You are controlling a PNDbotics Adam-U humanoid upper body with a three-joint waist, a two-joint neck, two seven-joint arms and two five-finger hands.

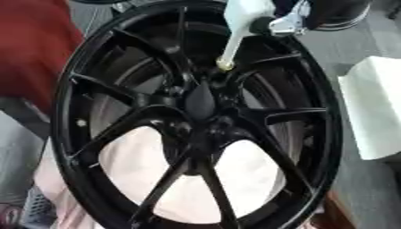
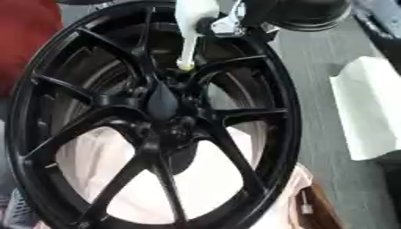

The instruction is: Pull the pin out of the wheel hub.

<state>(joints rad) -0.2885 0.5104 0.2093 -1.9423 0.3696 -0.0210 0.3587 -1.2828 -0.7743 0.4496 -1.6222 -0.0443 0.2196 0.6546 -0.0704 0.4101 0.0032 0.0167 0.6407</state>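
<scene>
Wheel hub: lies flat, centre facing you.
Pin: white, tipped yellowish, just above centre.
Right hand: fingers unclear — cannot tell; you enter top right, aligned for outward pull.

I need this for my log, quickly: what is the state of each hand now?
Left hand: not in view.
Right hand: at the top of the wheel hub, a white tool below it; fingers cannot be told.

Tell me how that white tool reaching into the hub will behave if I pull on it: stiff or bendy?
The white tool looks like rigid plastic, tapering straight to a yellowish tip, so it probably stays stiff. Its slim end may flex slightly. The black wheel looks heavy and unlikely to shift.
</scene>
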